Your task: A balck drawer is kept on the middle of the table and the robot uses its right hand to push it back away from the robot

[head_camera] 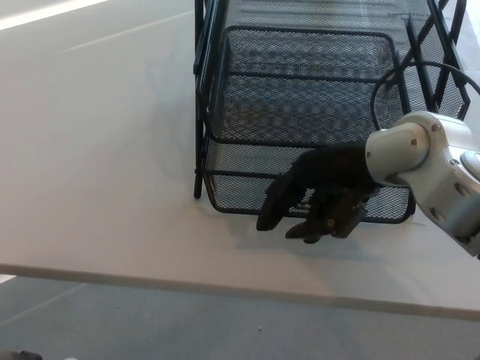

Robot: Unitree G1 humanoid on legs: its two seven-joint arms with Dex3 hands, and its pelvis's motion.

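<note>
A black wire-mesh drawer [300, 112] sits in its black frame on the white table [97, 165]; its front wall [240, 176] faces me. My right hand [319, 195] is pressed against the middle of that front wall, its fingers [271, 210] apart and pointing left and down, holding nothing. The white wrist joint [409, 150] and a black cable loop [382, 82] rise behind it at the right. The hand hides part of the drawer's front rim. My left hand does not show.
The table's near edge [187, 281] runs across the bottom, with grey floor [150, 326] below it. The frame's upright bars [201, 90] stand at the drawer's left, more bars [442, 45] at the right.
</note>
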